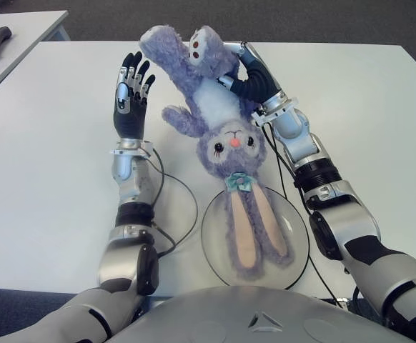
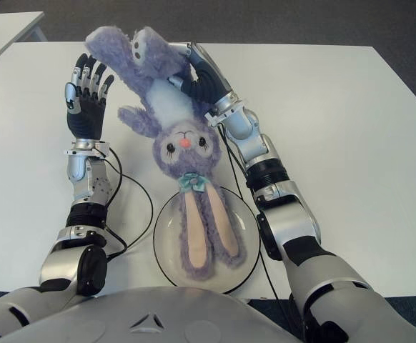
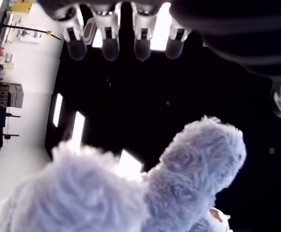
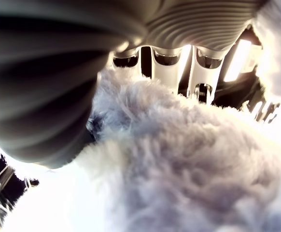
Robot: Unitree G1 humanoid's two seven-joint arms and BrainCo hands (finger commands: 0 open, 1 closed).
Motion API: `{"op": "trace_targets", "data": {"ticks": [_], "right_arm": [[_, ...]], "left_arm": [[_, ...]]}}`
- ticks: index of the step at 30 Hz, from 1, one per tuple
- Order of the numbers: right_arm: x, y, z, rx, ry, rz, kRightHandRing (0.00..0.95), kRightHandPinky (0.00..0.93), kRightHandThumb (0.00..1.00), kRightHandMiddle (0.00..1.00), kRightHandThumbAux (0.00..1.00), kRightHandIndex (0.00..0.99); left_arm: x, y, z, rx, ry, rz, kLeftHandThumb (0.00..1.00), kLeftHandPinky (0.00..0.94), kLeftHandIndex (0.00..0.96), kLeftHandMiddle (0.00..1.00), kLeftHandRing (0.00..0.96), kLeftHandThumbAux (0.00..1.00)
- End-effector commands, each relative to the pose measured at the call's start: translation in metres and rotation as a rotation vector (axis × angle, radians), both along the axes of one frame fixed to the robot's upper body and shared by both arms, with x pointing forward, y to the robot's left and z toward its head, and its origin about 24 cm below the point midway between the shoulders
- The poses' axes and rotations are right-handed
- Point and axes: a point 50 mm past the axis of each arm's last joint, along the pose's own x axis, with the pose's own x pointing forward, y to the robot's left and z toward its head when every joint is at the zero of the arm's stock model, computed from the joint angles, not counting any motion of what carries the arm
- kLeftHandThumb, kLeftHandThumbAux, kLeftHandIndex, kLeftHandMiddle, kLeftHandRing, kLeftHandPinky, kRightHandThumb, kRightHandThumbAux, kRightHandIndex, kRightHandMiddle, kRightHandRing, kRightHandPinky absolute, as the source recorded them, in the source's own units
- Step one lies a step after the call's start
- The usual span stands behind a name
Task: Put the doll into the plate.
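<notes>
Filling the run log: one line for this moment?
right hand: shut on doll | doll: head down, ears in plate, body above table | left hand: open, left of doll

Layout: purple plush rabbit doll (image 1: 226,143) hangs head-down, ears apparently in the round glass plate (image 1: 211,239); right hand (image 1: 249,80) right of doll, left hand (image 1: 131,96) left.

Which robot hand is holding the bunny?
The right hand: its fingers are wrapped around the bunny's body. The left hand is open beside it, holding nothing.
</notes>
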Motion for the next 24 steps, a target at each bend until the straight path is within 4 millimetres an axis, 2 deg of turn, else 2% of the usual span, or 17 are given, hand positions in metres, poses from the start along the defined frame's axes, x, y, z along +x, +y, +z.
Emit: {"op": "trace_targets", "data": {"ticks": [1, 10, 24], "right_arm": [[0.004, 0.002, 0.006, 0.008, -0.004, -0.006, 0.825, 0.827, 0.700, 0.830, 0.716, 0.439], [0.005, 0.003, 0.005, 0.002, 0.005, -0.005, 0.825, 0.828, 0.700, 0.831, 0.716, 0.439], [0.007, 0.005, 0.001, 0.000, 0.032, 0.007, 0.833, 0.833, 0.699, 0.836, 0.718, 0.439]], "left_arm": [[-0.057, -0.013, -0.090, -0.117, 0.353, -0.009, 0.131, 0.000, 0.000, 0.000, 0.000, 0.237], [-0.066, -0.021, -0.084, -0.095, 0.337, -0.083, 0.161, 0.000, 0.000, 0.000, 0.000, 0.180], [-0.069, -0.037, -0.070, -0.071, 0.329, -0.198, 0.171, 0.000, 0.000, 0.000, 0.000, 0.190]]}}
